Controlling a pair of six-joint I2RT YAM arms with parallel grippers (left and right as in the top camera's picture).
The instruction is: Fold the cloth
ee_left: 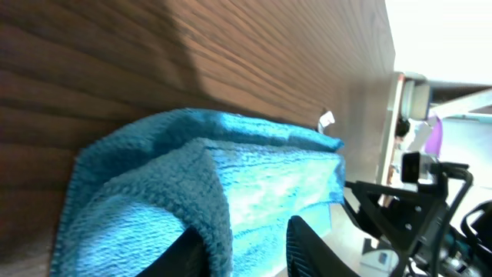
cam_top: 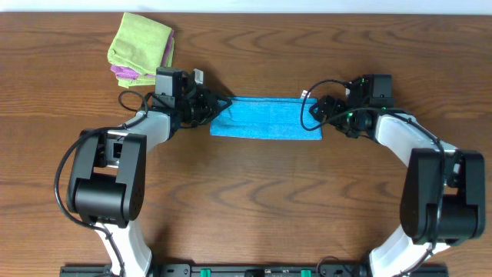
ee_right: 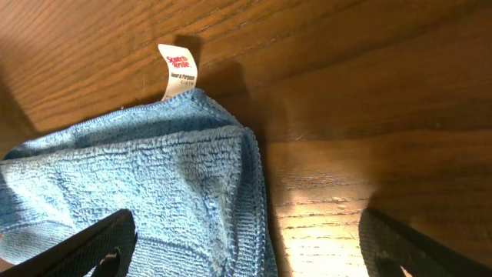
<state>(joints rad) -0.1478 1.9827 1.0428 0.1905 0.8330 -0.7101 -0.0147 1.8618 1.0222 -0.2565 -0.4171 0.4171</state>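
With its fingers part open at the cloth [cam_top: 265, 119], the left end effector [cam_top: 209, 108] sits at one short end of the sky-blue strip. The right end effector [cam_top: 317, 110] waits at the opposite end with its jaws spread wide and nothing held. The cloth lies already doubled into a long band on the tabletop [cam_top: 254, 200], stretched between the two end effectors. Its white tag [ee_right: 177, 71] pokes out just ahead of the right one, whose fingers straddle that corner.

The step in hand looks like taking hold of the ends for the next fold. To do it well, the left grip should catch both layers, not only the top. From its wrist view that cannot be confirmed. The right end effector would best drop low and press together on the doubled corner beneath it. Both ends should then rise evenly and only just clear of the wood, so the band stays taut and its edges meet squarely.

A lime-green cloth [cam_top: 138, 38] and a purple cloth [cam_top: 123, 73] lie well behind the left end effector, out of the way.
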